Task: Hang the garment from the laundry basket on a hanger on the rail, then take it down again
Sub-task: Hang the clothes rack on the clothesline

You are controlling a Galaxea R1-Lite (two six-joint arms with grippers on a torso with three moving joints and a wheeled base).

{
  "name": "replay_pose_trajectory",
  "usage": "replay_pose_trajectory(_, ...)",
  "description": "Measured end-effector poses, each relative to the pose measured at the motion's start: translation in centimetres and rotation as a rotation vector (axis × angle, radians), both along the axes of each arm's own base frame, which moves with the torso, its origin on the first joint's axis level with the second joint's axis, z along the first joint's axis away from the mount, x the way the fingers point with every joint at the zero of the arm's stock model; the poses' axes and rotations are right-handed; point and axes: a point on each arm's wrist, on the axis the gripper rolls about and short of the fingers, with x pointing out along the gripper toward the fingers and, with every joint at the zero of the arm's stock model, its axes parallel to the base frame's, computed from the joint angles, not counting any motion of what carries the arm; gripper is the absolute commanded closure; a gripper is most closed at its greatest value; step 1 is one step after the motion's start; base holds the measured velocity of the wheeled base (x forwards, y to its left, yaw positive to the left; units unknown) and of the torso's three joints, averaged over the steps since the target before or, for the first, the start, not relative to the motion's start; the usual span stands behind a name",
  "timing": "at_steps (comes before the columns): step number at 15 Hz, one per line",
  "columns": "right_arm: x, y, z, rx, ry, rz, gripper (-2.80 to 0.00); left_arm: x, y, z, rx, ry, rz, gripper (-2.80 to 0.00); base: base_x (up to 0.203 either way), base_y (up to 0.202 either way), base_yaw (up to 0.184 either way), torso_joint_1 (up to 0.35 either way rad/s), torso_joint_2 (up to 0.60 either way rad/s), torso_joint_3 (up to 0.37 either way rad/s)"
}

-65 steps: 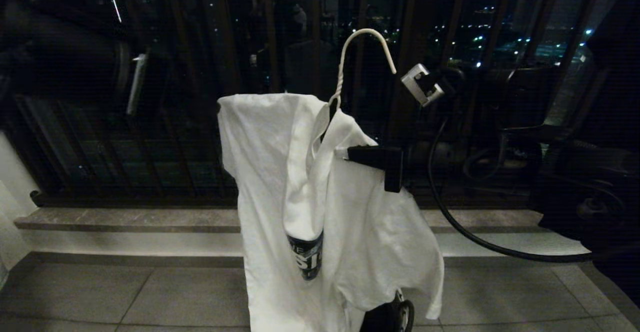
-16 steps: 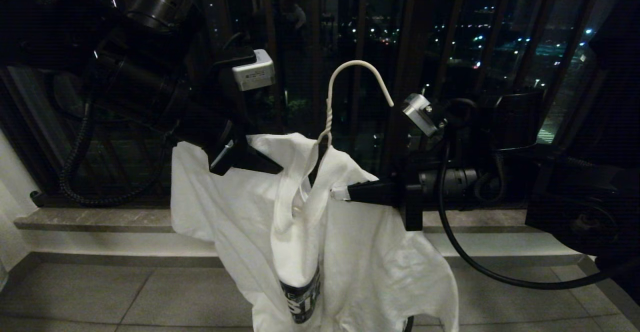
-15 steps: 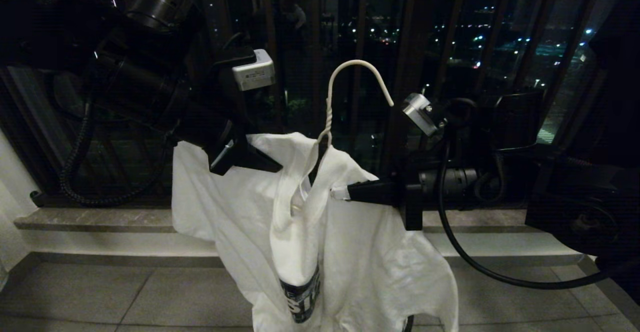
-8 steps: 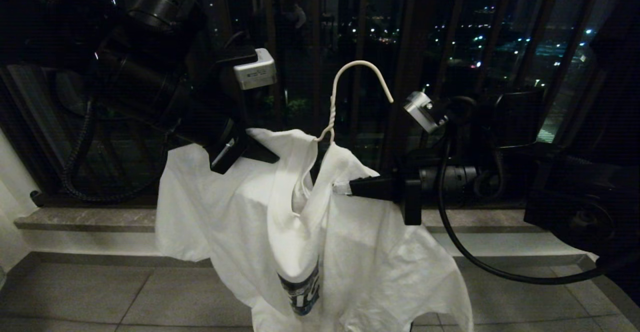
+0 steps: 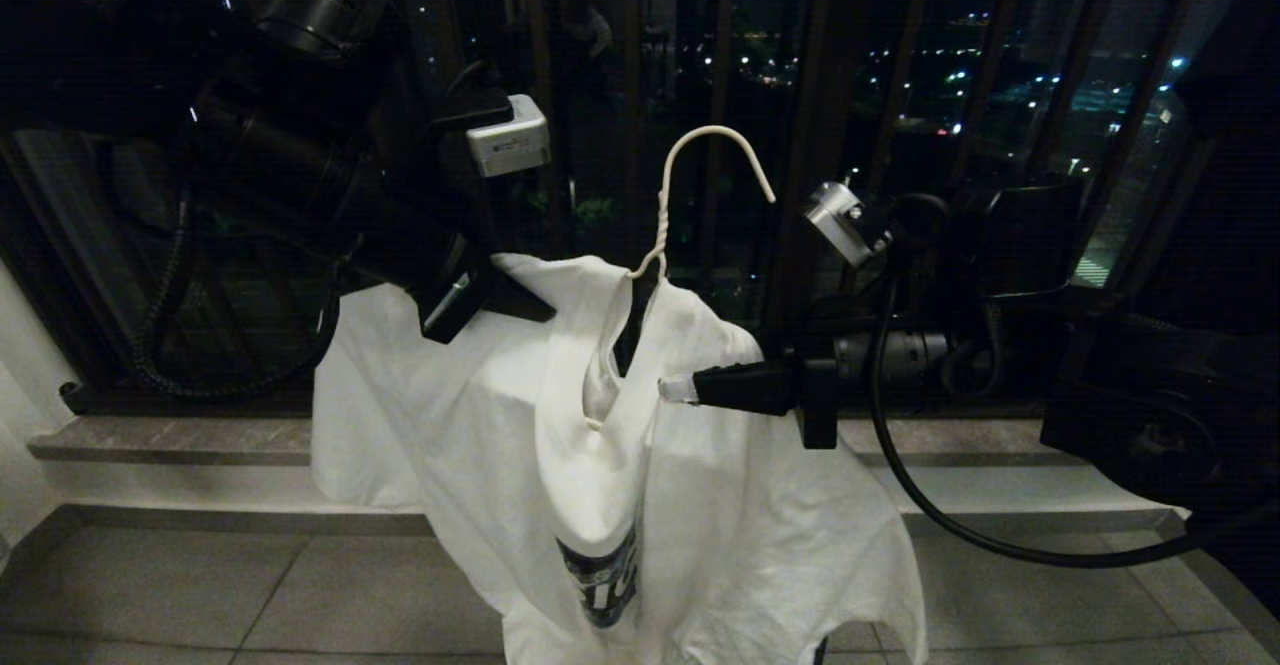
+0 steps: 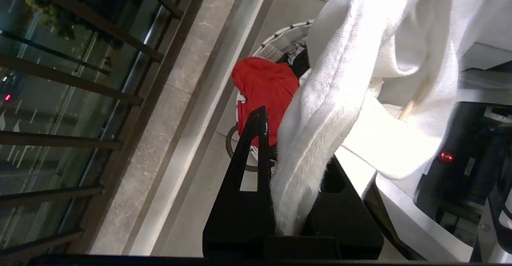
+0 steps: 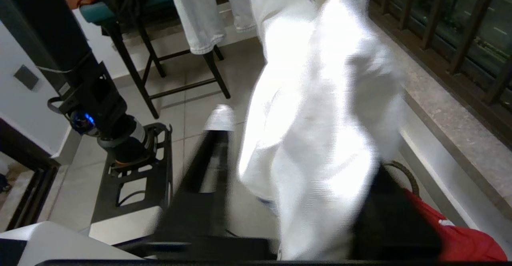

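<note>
The garment (image 5: 640, 445) hangs on the hanger (image 5: 690, 185) in mid-air. Left tool (image 5: 520, 300) pinches its shoulder; right tool (image 5: 672, 388) — jaws parted around cloth — could let the hanger tilt and fall.

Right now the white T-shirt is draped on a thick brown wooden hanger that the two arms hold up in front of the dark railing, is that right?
Not quite. The hanger is a thin white wire one with a twisted neck, as the head view shows. The rest holds: the white T-shirt is draped on it, with the left gripper and right gripper at its shoulders before the dark railing.
</note>
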Motion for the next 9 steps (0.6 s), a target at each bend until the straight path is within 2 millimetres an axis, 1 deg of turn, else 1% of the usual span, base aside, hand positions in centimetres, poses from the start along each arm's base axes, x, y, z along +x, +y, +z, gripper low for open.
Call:
replay_pose_trajectory(6,1.1,-0.5,0.1,0.002,-0.003,-0.048,-2.8,-0.3,0.7,0.6,-0.012,-0.018,0.014,0.0,0.0,0.0,0.0,0.0,0.0,0.0)
replay_pose_trajectory(9,1.2,-0.6,0.2,0.003,-0.005,-0.055,-2.8,-0.3,1.0,0.3,-0.045,0.016,-0.017,0.0,0.0,0.0,0.0,0.0,0.0,0.0)
